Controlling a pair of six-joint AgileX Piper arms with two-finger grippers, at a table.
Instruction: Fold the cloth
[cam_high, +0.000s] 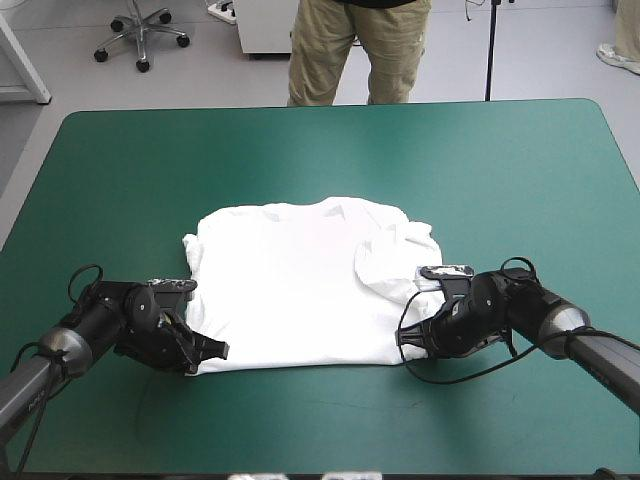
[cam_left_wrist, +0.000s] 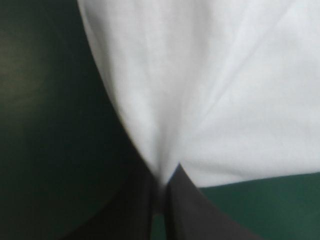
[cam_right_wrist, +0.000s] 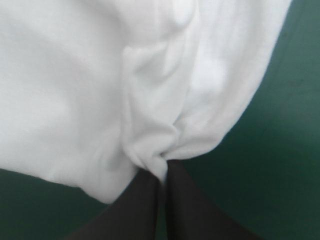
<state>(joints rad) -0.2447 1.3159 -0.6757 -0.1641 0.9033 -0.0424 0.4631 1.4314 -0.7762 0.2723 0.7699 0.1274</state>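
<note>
The white T-shirt lay flat at the middle of the teal-green bench, with a sleeve folded inward at its 3 o'clock side. The left end effector was pinched almost closed on the hem corner at the T-shirt's 7 o'clock. The right end effector likewise clamped a bunched fold at its 4 o'clock.

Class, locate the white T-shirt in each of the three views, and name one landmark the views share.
High view: the T-shirt lies spread in the middle of the teal-green cover.
Left wrist view: it spreads ahead of the left gripper, one corner pinched.
Right wrist view: it bunches at the right gripper.
Shared landmark: the teal-green cover beside the shirt's edge.
</note>
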